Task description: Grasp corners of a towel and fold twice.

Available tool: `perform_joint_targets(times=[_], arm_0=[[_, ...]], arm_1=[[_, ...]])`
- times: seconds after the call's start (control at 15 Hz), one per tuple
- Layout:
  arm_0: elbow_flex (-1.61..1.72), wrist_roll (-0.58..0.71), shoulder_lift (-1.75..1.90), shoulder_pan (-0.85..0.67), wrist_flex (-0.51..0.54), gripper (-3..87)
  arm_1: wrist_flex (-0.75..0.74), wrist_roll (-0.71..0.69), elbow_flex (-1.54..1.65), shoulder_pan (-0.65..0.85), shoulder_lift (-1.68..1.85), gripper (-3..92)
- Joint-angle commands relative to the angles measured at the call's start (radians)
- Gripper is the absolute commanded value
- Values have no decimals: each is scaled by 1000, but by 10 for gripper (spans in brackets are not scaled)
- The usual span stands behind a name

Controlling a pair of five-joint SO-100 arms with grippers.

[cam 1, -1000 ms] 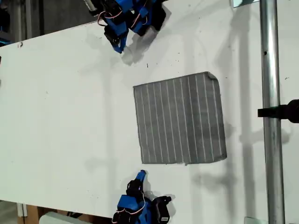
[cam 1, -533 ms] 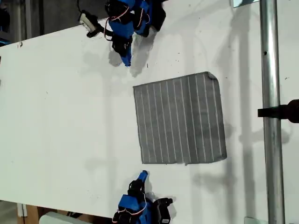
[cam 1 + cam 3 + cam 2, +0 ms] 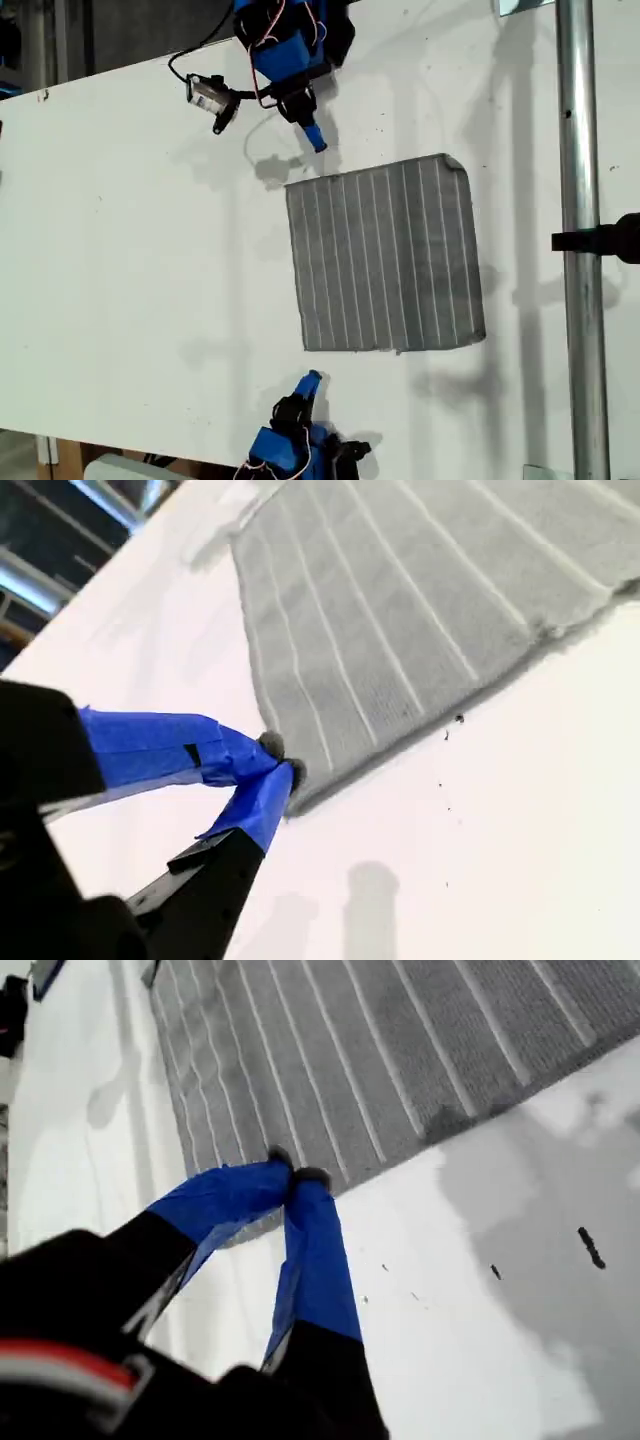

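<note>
Towel (image 3: 385, 255) flat mid-tabletop (image 3: 130, 250), 0 of 2 folds made. My first gripper (image 3: 292, 1176) and my second gripper (image 3: 275, 760): jaws together, empty, near corners.

My first tool (image 3: 297, 1175) has two fingers (image 3: 315, 1260) wrapped in blue tape with dark tips, on a black body with a red-and-white band. My second tool (image 3: 275, 760) is likewise blue-taped over black. Both arms are blue with black motors and thin wires.

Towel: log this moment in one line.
towel flat, unfolded | my first gripper shut near edge | my second gripper shut near corner | nothing held
</note>
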Motion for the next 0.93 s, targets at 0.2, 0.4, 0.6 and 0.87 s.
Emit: perform_joint_targets(times=[0.2,0.4,0.6,0.87], arm_0=[[-537,-71,-724,341,-225,-29],[-735,-115,-1117,500,-344,-29],[-870,-61,-1348,568,-439,-29],[-1111,-48,-1681,640,-426,-29]], arm_1=[[71,-78,-781,-285,-853,-2],[46,-38,-937,-419,-1114,-2],[-21,-23,-1042,-488,-1353,-2],[-26,2,-1175,-517,-1605,-2]])
